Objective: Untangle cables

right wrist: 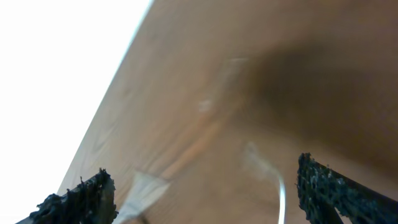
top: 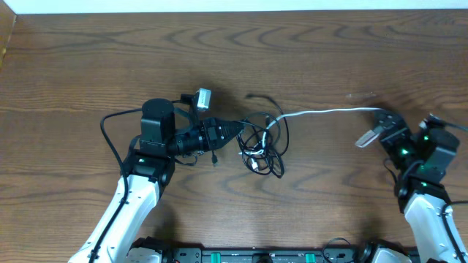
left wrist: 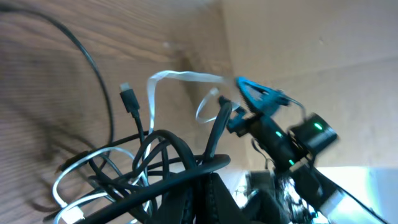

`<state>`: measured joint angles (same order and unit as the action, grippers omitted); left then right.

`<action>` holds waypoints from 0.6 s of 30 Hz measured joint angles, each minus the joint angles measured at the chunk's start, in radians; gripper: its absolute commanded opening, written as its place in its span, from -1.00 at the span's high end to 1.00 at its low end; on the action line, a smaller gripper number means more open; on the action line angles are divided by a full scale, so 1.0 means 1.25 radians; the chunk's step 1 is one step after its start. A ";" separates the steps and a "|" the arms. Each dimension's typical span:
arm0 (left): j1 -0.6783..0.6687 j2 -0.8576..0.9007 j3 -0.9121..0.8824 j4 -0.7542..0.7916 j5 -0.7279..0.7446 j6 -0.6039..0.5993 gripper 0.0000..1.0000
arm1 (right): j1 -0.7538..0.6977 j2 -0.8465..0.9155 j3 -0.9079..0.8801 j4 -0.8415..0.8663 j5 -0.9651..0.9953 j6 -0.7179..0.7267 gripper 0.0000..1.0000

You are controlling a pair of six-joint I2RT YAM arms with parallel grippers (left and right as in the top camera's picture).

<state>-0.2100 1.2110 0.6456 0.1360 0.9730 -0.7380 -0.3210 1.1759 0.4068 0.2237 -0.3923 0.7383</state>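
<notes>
The cables point(top: 262, 146) hang bunched from my left gripper above the table's middle, black loops with a white one among them. My left gripper point(top: 240, 130) points right into the bunch and is shut on black cables point(left wrist: 168, 171), fingers point(left wrist: 214, 193) pressed together. A black plug point(left wrist: 129, 98) sticks up from the bunch. The white cable point(top: 329, 111) stretches right from the tangle to my right gripper point(top: 382, 126). That gripper point(right wrist: 208, 199) is open, and the white cable point(right wrist: 283, 193) and its pale plug end point(right wrist: 140, 193) lie loose between the fingers, gripped by neither.
The brown wooden table point(top: 88, 58) stretches to its far edge at the top. The left arm's own thick black cable point(top: 110, 131) loops out to the left. A rail with arm bases point(top: 248, 256) runs along the near edge.
</notes>
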 measured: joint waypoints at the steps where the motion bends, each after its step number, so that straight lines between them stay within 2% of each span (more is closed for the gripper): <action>1: -0.004 0.000 0.000 -0.001 -0.017 -0.009 0.85 | 0.020 0.000 0.000 0.023 -0.016 -0.016 -0.84; 6: -0.016 0.000 0.000 -0.001 -0.063 -0.038 0.85 | 0.121 0.000 0.000 0.136 -0.140 -0.102 -0.84; 9: -0.016 0.000 0.000 -0.001 -0.076 -0.045 0.85 | 0.175 0.000 0.000 0.185 -0.208 -0.136 -0.74; 18: -0.016 0.000 0.000 -0.001 -0.090 -0.062 0.85 | 0.328 0.000 0.000 0.261 -0.328 -0.166 -0.64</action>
<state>-0.2306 1.2110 0.6460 0.1352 0.8608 -0.8158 0.0891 1.1763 0.4065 0.5495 -0.8028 0.5304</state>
